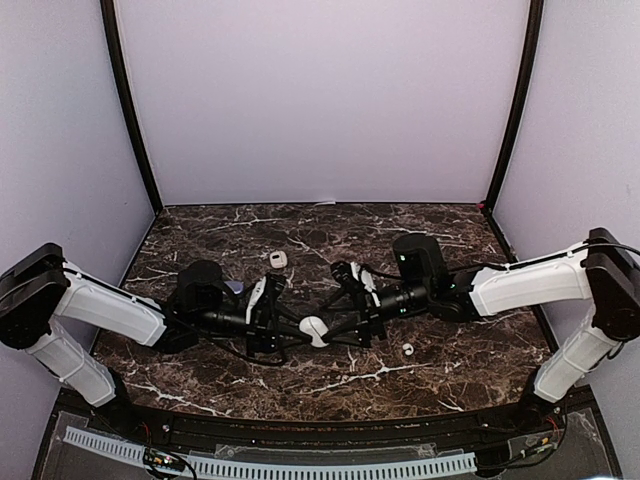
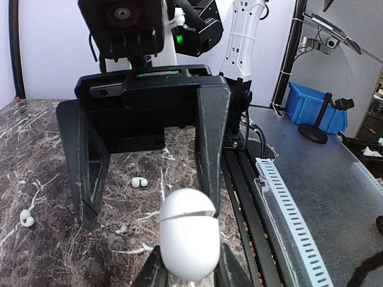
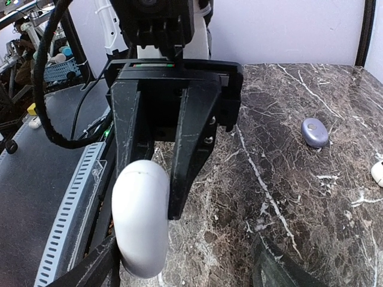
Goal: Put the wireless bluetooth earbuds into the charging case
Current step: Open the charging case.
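Note:
A white pebble-shaped charging case hangs above the table between both arms. My left gripper is shut on its lower end; a thin lid seam shows near its top. My right gripper is open around the case, which lies against one finger while the other finger stands well apart. One tiny white earbud lies on the marble beyond the case and also shows in the top view. A second earbud lies further left.
A small purple case and a small white object lie toward the back of the marble table. A black rail and a white slotted strip run along the near edge.

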You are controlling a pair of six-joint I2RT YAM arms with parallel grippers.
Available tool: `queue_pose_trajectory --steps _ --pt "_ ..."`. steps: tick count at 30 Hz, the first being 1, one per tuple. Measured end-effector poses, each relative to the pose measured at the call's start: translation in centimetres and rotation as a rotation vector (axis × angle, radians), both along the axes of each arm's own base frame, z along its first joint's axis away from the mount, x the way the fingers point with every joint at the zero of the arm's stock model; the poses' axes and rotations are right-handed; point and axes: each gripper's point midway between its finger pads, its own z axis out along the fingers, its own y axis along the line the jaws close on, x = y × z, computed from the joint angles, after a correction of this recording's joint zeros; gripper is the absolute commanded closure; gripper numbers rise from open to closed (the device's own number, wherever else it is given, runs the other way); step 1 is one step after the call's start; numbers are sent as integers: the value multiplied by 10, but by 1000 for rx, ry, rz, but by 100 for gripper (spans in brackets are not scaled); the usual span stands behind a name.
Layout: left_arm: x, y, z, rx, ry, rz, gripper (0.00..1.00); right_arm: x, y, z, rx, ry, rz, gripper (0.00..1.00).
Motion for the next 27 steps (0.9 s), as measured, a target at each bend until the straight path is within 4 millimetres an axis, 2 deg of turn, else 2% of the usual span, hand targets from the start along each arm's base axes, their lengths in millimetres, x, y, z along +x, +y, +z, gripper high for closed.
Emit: queue_pose_trajectory --steps 7,13,20,27 --pt "-5 4 -8 16 17 -14 82 13 -10 -3 -5 21 -57 30" --pt "-6 3 -5 1 22 -12 82 16 -11 0 6 16 -65 30" --pt "0 5 -7 -2 31 37 82 17 -12 2 13 7 -74 24" --pt "8 10 -11 0 72 93 82 18 -24 3 25 8 -102 22"
